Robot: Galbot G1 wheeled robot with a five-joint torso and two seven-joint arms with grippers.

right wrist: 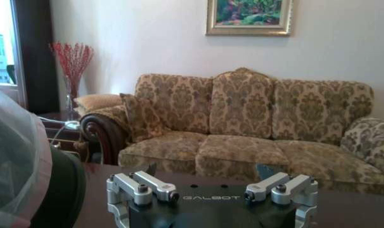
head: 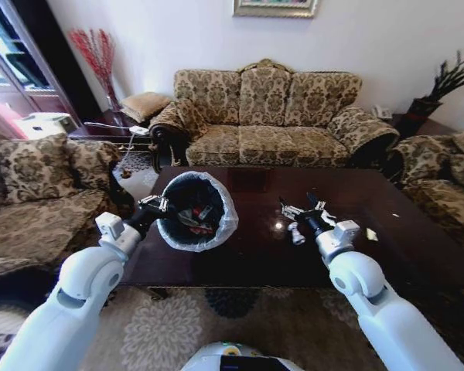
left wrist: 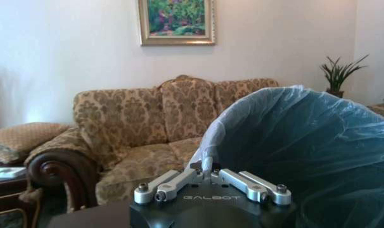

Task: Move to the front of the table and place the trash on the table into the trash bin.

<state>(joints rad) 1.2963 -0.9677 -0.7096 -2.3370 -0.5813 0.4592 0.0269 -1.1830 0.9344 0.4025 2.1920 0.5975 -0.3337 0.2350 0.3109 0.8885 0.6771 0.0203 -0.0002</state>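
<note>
The trash bin point(head: 193, 210), lined with a translucent bag, is tipped toward me over the dark glossy table point(head: 247, 255). Some trash point(head: 199, 218) lies inside it. My left gripper point(head: 159, 205) is shut on the bin's bagged rim point(left wrist: 208, 156), and the bin's wall point(left wrist: 312, 152) rises right beside it. My right gripper point(head: 303, 210) is open over the table's middle, to the right of the bin, with nothing between its fingers point(right wrist: 150, 168). A small pale piece of trash point(head: 296, 234) lies on the table just in front of it. A white scrap point(head: 371, 234) lies further right.
A patterned sofa point(head: 274, 116) stands behind the table, and armchairs flank it at left point(head: 39, 193) and right point(head: 448, 178). A side table with a red-twig vase point(head: 100, 58) sits at back left. A potted plant point(head: 441, 89) stands at back right. A patterned rug point(head: 216, 317) lies below.
</note>
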